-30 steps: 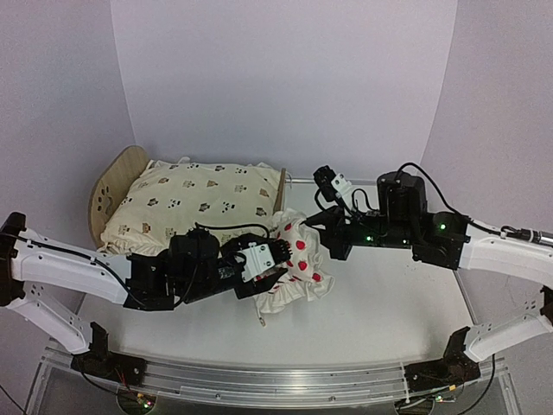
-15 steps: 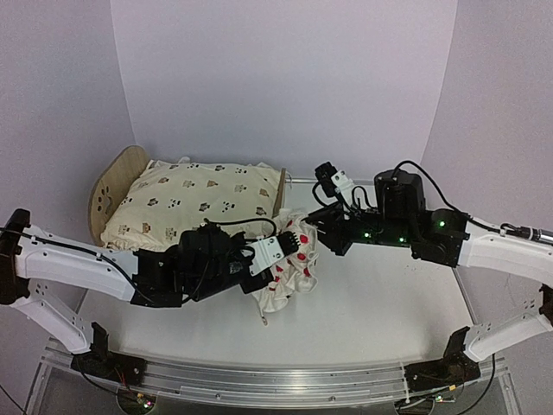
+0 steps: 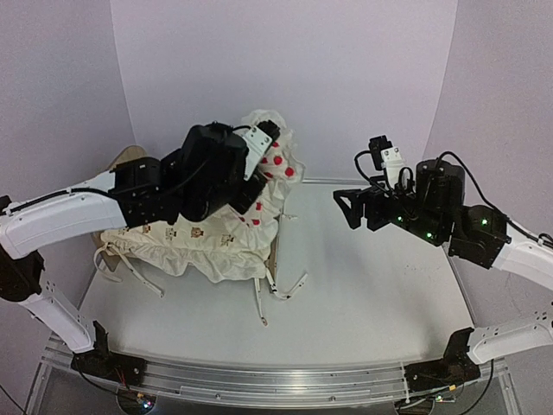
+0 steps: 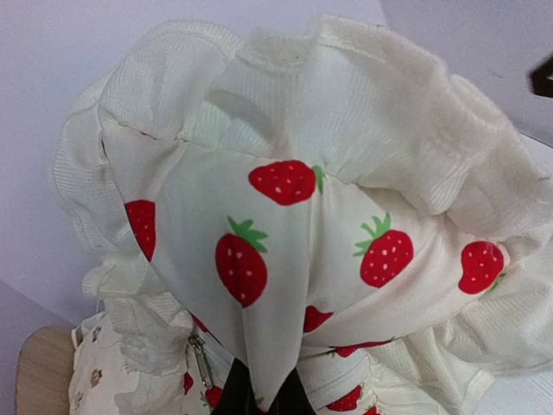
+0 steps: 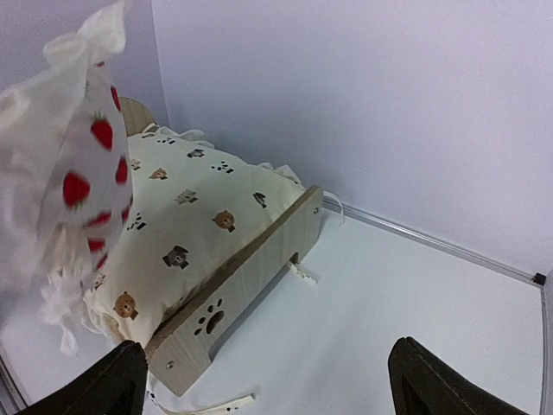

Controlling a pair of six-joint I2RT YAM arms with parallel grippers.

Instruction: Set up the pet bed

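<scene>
Pet bed (image 5: pixel 251 277) stands at the far left of the table (image 3: pixel 371 294), its rounded headboard toward the left wall and its paw-print footboard facing the middle of the table. A cream animal-print cushion (image 5: pixel 190 225) already fills the frame. In the top view its near edge sags over the side rail and its loose ties (image 3: pixel 289 285) trail onto the tabletop.

The left gripper (image 4: pixel 263 389) is clamped tight on a fold of the strawberry pillow (image 4: pixel 294 225) and holds it high above the bed, so the ruffled pillow hangs free of the cushion and does not drag across it. That height probably serves to carry the pillow over toward the headboard end, where it would be laid down.

The right gripper (image 5: pixel 275 380) has its jaws spread wide with nothing between them. It hovers over bare table well to the right of the footboard, apart from both pillow and bed, apparently keeping out of the left arm's way.

What seems left for the pet bed is to set the pillow down. The overhanging cushion edge may also need straightening.
</scene>
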